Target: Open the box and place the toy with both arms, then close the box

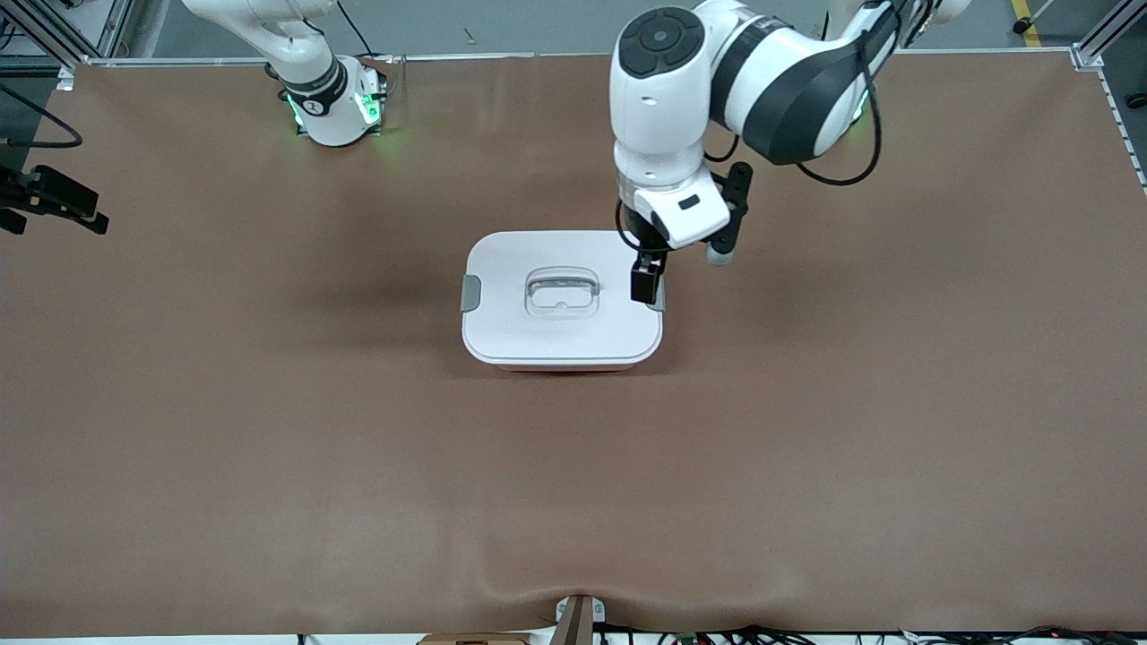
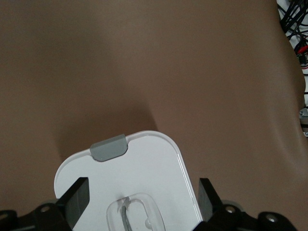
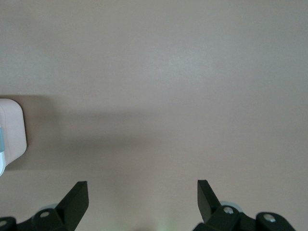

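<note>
The box [image 1: 560, 300] stands mid-table with its white lid on. A grey clip [image 1: 470, 293] shows at the end toward the right arm, the clear handle [image 1: 562, 294] sits in the lid's centre, and a thin pink strip of tub shows under the lid's near edge. My left gripper [image 1: 649, 279] is open over the lid's end toward the left arm, by the clip there. In the left wrist view it [image 2: 143, 185] spans the lid [image 2: 149, 163], with the handle [image 2: 137, 214] and that clip in sight. My right gripper [image 3: 142, 185] is open over bare table, a box corner [image 3: 10, 130] at the picture's edge. The toy is out of view.
The brown table mat [image 1: 806, 448] spreads wide around the box. The right arm's base [image 1: 336, 103] stands at the table's robot side. My right gripper with a cable [image 1: 54, 202] juts in at the right arm's end. Cables [image 2: 293, 24] lie along the front edge.
</note>
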Action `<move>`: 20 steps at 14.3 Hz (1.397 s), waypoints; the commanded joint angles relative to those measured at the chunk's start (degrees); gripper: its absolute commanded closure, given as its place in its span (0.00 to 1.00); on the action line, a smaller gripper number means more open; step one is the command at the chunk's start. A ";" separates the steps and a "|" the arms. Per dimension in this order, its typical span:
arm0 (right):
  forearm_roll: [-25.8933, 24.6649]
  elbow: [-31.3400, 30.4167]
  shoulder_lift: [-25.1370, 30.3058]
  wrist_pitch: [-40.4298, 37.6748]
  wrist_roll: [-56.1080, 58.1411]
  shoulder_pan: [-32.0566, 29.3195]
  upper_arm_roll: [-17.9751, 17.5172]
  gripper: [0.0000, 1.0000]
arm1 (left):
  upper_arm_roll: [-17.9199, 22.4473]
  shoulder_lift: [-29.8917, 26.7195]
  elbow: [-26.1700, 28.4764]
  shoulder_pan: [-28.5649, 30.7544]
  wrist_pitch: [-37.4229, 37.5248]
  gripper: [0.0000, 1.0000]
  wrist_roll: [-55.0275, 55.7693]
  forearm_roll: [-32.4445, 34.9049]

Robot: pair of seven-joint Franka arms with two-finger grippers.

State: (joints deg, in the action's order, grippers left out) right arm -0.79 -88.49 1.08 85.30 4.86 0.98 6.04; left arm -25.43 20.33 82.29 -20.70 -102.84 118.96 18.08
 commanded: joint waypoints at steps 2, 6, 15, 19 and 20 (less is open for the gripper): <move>0.88 -0.36 0.51 -0.31 0.06 -0.54 -0.32 0.00 | -0.50 -2.14 0.42 4.34 0.98 0.00 -7.58 -3.04; 0.88 -0.36 0.51 -0.40 0.06 -0.63 -0.32 0.00 | -0.41 -2.05 -0.28 7.51 0.98 0.00 -12.69 -3.32; 0.88 -0.36 0.51 -1.01 0.06 -0.63 -0.32 0.00 | -0.15 -1.96 -0.37 15.16 0.98 0.00 -30.52 -4.46; 0.88 -0.45 0.51 -1.01 0.06 -0.63 -0.32 0.00 | -0.23 -2.14 -0.55 17.71 0.98 0.00 -37.81 -4.55; 0.88 -0.45 0.51 -1.01 0.06 -0.55 -0.32 0.00 | -0.15 -2.14 -1.07 18.23 0.98 0.00 -39.75 -4.63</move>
State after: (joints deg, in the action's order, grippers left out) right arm -0.78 -88.50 1.07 84.57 4.86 0.98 6.03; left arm -25.31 19.11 81.92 -3.77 -102.81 83.28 14.68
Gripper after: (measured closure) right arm 0.000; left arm 0.000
